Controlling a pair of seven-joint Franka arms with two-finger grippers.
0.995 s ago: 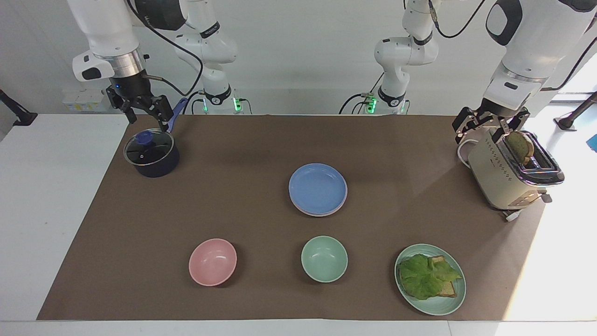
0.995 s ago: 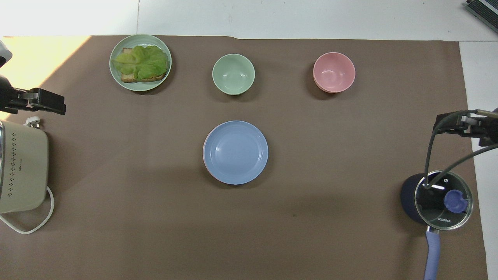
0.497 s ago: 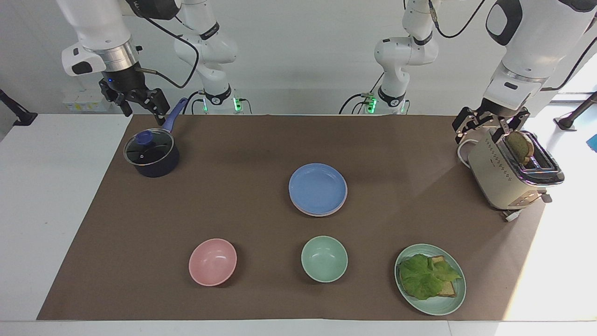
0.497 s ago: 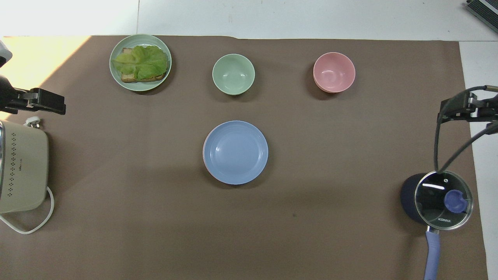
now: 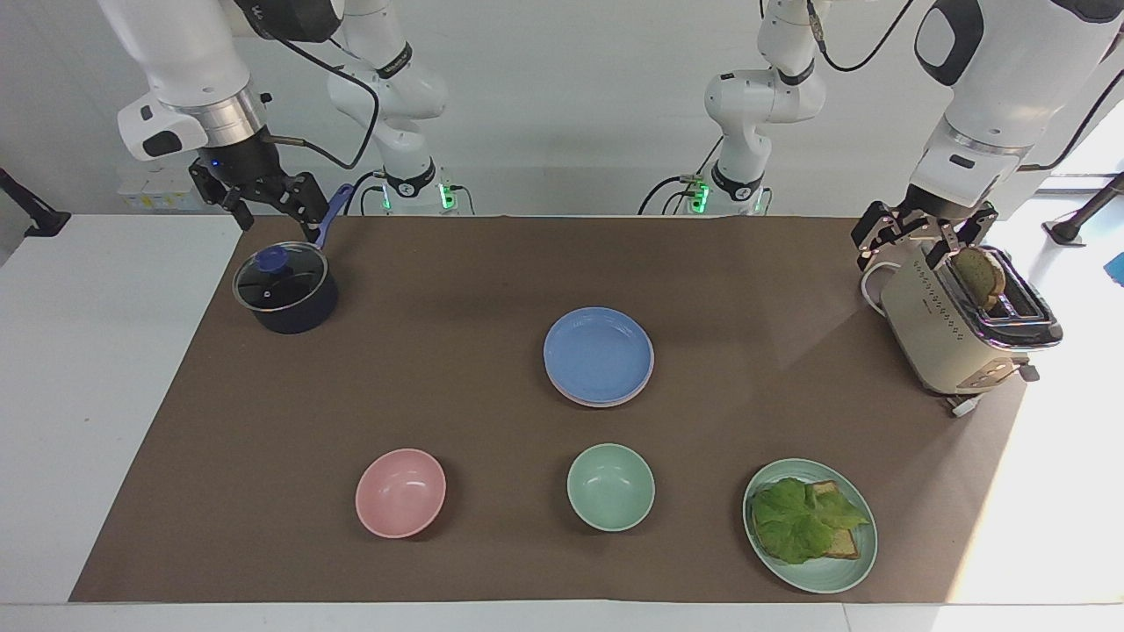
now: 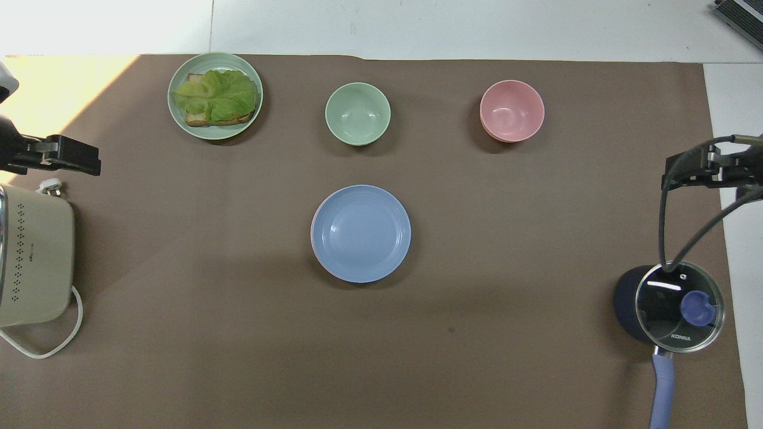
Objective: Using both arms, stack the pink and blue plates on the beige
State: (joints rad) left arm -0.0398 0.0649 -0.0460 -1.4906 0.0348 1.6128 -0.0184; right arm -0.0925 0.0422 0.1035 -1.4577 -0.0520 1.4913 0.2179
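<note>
Both grippers, left gripper (image 5: 913,237) and right gripper (image 5: 268,204), hang open and empty; blue plate (image 5: 598,354) tops the stack, stacking apparently done.

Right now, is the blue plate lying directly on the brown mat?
No, the blue plate rests on a pink plate, whose rim shows beneath it.

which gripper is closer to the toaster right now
Left. The left gripper hangs open right above the toaster; the right gripper is open above the saucepan at the right arm's end.
</note>
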